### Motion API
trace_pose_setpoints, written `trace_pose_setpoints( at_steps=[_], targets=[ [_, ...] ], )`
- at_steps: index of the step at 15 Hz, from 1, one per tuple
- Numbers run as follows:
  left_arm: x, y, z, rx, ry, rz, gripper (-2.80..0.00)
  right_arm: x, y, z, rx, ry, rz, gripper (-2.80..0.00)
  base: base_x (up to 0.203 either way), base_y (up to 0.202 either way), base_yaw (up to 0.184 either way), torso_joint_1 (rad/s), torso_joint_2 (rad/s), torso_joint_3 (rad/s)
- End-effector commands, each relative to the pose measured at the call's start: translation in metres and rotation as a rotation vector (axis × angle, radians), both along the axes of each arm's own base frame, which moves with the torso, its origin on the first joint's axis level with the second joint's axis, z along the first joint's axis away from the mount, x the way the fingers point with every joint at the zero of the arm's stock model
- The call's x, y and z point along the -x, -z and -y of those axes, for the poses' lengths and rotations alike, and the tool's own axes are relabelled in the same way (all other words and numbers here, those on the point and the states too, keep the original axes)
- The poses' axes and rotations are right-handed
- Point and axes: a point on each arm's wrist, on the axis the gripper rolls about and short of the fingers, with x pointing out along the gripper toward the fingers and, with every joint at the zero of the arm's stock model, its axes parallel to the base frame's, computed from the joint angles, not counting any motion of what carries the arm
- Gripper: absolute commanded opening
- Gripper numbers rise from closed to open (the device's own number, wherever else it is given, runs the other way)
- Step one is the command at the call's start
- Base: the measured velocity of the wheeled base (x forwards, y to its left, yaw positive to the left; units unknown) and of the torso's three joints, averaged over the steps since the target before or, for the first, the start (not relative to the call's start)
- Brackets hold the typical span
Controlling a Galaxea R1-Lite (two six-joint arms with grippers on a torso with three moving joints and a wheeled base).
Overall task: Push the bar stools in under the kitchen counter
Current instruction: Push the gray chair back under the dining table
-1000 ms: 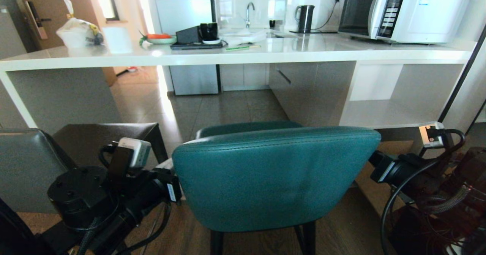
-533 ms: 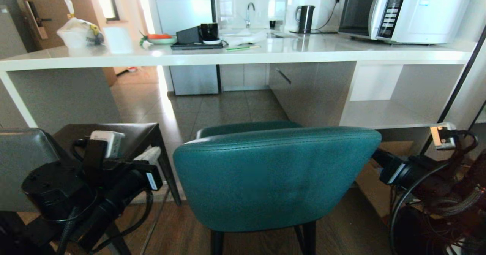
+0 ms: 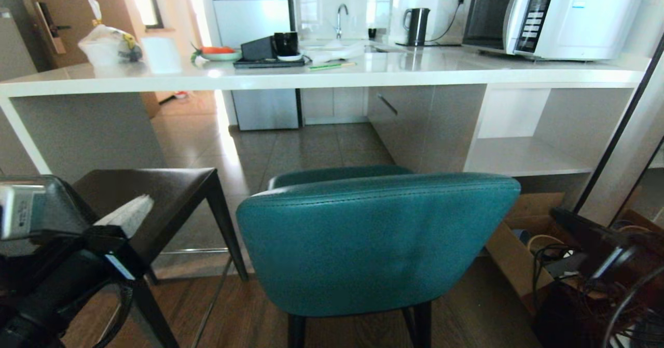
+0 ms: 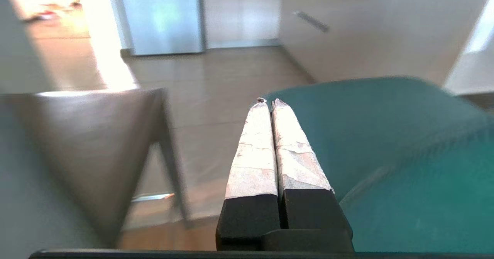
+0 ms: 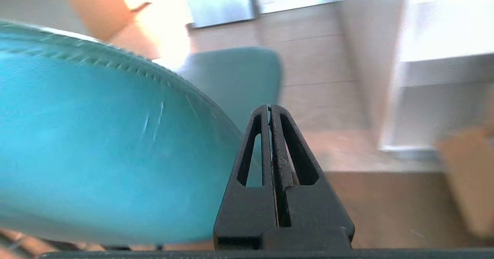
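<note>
two stools not yet pushed in, standing short of the counter; both grippers clenched on nothing.

long white kitchen counter (image 3: 332,75) across the far side, open floor under its near edge. teal stool (image 3: 376,241) dead centre before that edge, rounded padded back facing the camera, thin black legs below, seat clear of the slab. grey-backed stool (image 3: 155,197) to its left, dark square seat also outside the edge. left gripper (image 4: 267,104) low beside the teal back, fingers pressed together, empty; right gripper (image 5: 269,108) by the back's other side, likewise closed and empty. judged between pushes: next calls for both arms to go on drawing back from the teal stool, leaving it where it stands.
</note>
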Motion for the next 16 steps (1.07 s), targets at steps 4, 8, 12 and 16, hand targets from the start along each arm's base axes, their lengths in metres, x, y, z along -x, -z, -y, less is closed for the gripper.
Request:
trace_pose_setpoints(
  at_steps=[4, 8, 12, 16],
  targets=[
    [0.072, -0.033, -0.028, -0.032, -0.070, 0.024, -2.80, 0.087, -0.031, 0.012, 0.013, 0.091, 0.017, -2.80, 0.000, 0.000, 0.000, 0.000, 0.00, 0.000],
    [0.121, -0.046, -0.046, -0.038, -0.237, 0.016, -2.80, 0.138, -0.034, 0.022, 0.022, 0.247, -0.021, -2.80, 0.000, 0.000, 0.000, 0.000, 0.00, 0.000],
    [0.155, -0.041, -0.048, -0.039, -0.299, 0.077, -2.80, 0.168, -0.030, 0.022, 0.059, 0.445, 0.035, -2.80, 0.000, 0.000, 0.000, 0.000, 0.00, 0.000],
    [0.184, -0.032, -0.044, -0.067, -0.273, 0.157, -2.80, 0.181, -0.036, 0.019, 0.037, 0.487, 0.079, -2.80, 0.000, 0.000, 0.000, 0.000, 0.00, 0.000]
  ],
)
